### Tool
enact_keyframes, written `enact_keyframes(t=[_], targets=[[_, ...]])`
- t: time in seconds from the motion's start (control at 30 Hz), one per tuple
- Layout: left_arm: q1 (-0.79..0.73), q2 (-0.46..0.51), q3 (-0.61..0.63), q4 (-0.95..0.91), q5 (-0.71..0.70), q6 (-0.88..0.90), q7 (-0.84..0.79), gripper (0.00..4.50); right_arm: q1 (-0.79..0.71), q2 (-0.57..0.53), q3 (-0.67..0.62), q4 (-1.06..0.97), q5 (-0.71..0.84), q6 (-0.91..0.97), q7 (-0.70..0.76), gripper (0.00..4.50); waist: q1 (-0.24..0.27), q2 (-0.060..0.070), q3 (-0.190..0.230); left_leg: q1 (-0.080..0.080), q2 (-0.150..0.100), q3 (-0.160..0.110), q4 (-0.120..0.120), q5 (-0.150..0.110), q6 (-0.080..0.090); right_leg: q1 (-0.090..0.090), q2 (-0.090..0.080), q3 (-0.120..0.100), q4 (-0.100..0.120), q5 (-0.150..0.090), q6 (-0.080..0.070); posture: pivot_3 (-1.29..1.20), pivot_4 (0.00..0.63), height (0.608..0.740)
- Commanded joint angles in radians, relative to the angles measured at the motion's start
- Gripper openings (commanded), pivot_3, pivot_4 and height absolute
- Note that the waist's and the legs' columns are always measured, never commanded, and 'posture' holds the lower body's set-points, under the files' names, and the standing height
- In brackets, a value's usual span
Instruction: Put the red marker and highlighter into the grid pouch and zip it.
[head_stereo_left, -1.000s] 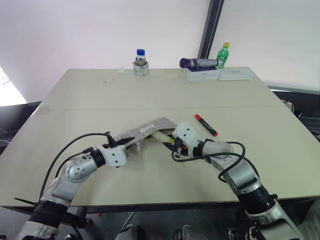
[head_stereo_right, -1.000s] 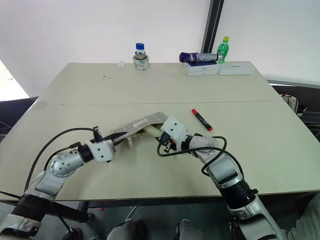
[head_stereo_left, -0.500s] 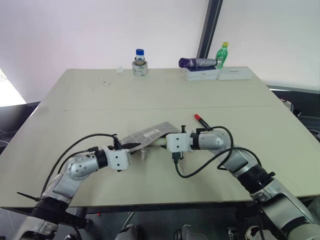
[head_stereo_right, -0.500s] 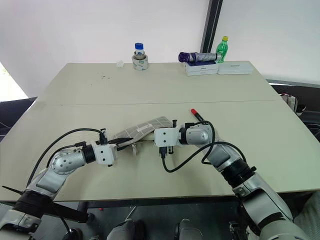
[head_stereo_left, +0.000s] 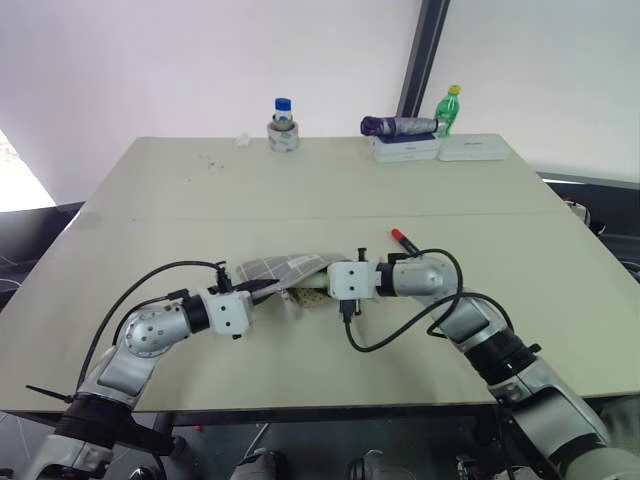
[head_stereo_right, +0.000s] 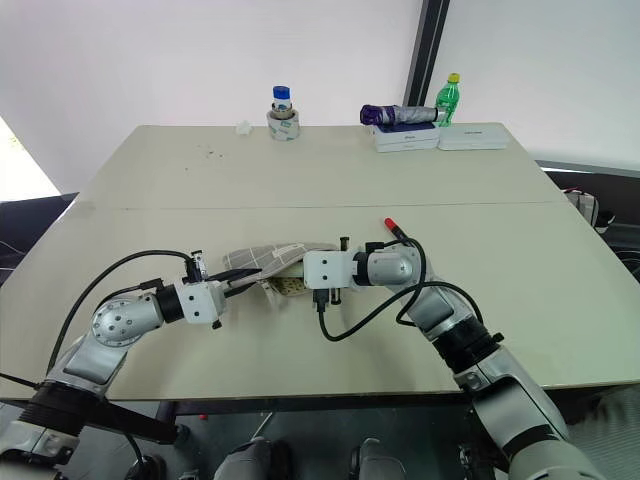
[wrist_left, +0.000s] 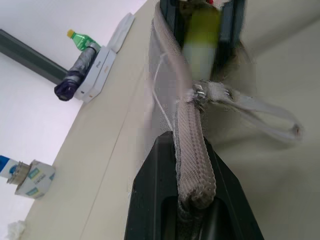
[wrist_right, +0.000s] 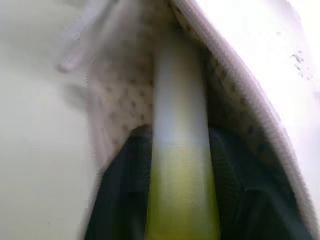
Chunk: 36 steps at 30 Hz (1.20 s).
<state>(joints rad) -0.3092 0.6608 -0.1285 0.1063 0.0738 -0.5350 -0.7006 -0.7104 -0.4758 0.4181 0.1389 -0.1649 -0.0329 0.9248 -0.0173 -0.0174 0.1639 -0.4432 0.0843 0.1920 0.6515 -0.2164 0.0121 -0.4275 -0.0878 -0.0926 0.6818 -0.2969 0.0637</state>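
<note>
The left hand (wrist_left: 192, 200) pinches the grid pouch (head_stereo_right: 268, 258) rim. The right hand (wrist_right: 175, 200) seems to hold the highlighter (wrist_right: 179, 165) loosely inside the mouth; push deeper before letting go.

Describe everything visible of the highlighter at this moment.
The highlighter is a stubby stick with a bright yellow body and a pale translucent cap. It lies between the black fingers of the right end effector, cap end leading into the open mouth of the grid pouch, whose dotted lining surrounds the cap. The yellow body is still outside the pouch.
</note>
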Motion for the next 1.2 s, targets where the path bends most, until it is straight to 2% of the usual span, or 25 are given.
enact_keyframes(t=[0.03,0.07,0.1,0.3,0.43,0.63,0.7,0.8,0.93,1.2], targets=[[-0.004,-0.004,0.04,-0.026,-0.013,0.004,0.032,0.0,0.004,-0.01,-0.07,-0.073,0.073,-0.012,0.018,3.88,0.0,0.0,0.0,0.0,0.0,0.0,0.0,0.0,0.0,0.0,0.0,0.0,0.0,0.0,0.0,0.0,0.15,0.74],[-0.001,-0.009,0.045,-0.025,-0.012,0.011,0.043,0.0,0.008,-0.013,-0.083,-0.099,0.103,-0.007,0.035,4.4,0.001,0.0,0.0,0.0,0.0,0.0,0.0,0.0,0.0,0.0,0.0,0.0,0.0,0.0,0.0,0.0,0.15,0.74],[0.003,-0.015,0.054,-0.017,-0.01,0.019,0.061,0.0,0.015,-0.023,-0.113,-0.148,0.157,0.026,0.061,4.46,0.002,0.0,0.0,0.0,0.0,0.0,0.0,0.0,0.0,0.0,0.0,0.0,0.0,0.0,0.0,0.0,0.15,0.74],[0.027,-0.034,0.088,-0.012,-0.034,0.049,0.089,0.0,0.061,-0.107,-0.195,-0.312,0.266,0.155,0.118,4.46,0.002,0.0,0.0,0.0,0.0,-0.001,0.0,0.0,0.0,0.001,0.0,0.0,0.0,0.0,0.0,0.0,0.15,0.74],[0.013,-0.042,0.1,0.009,-0.014,0.055,0.116,0.0,0.103,-0.068,-0.375,-0.351,0.483,0.385,0.035,4.46,0.003,0.0,0.0,0.0,0.0,-0.002,0.0,-0.001,0.001,0.001,-0.001,0.0,0.0,0.0,0.0,0.0,0.15,0.74],[0.04,-0.055,0.095,0.004,0.008,0.042,0.154,0.0,0.352,0.014,-0.566,-0.273,0.421,0.196,-0.218,4.46,0.007,0.0,0.0,0.0,-0.001,-0.002,0.001,-0.004,0.007,0.003,-0.001,-0.001,-0.001,0.0,0.0,0.0,0.15,0.74],[0.052,-0.056,0.093,-0.002,0.012,0.039,0.158,0.0,0.448,0.03,-0.546,-0.277,0.319,0.128,-0.309,4.46,0.004,0.0,0.0,0.0,-0.001,-0.002,0.0,-0.003,0.006,0.002,-0.001,-0.001,-0.001,0.0,0.0,0.0,0.15,0.74],[0.058,-0.057,0.095,-0.003,0.011,0.039,0.161,0.0,0.503,0.061,-0.531,-0.306,0.266,0.14,-0.404,4.46,-0.005,0.001,0.001,0.0,-0.001,-0.002,0.0,0.0,0.0,0.001,-0.001,-0.001,-0.001,0.0,0.0,0.0,0.15,0.74],[0.046,-0.063,0.087,0.002,0.017,0.041,0.161,0.0,0.413,0.088,-0.549,-0.219,0.276,0.268,-0.489,4.46,-0.009,0.001,0.001,0.001,0.0,-0.002,0.0,0.0,0.0,0.001,0.001,0.0,0.001,0.0,0.0,0.0,0.15,0.74],[0.033,-0.071,0.075,0.0,0.016,0.046,0.145,0.0,0.18,0.01,-0.512,0.194,0.252,0.321,-0.427,4.46,0.005,0.001,0.001,0.001,-0.001,-0.002,0.0,0.0,0.0,0.002,0.0,0.0,0.0,0.0,0.0,0.0,0.15,0.74]])
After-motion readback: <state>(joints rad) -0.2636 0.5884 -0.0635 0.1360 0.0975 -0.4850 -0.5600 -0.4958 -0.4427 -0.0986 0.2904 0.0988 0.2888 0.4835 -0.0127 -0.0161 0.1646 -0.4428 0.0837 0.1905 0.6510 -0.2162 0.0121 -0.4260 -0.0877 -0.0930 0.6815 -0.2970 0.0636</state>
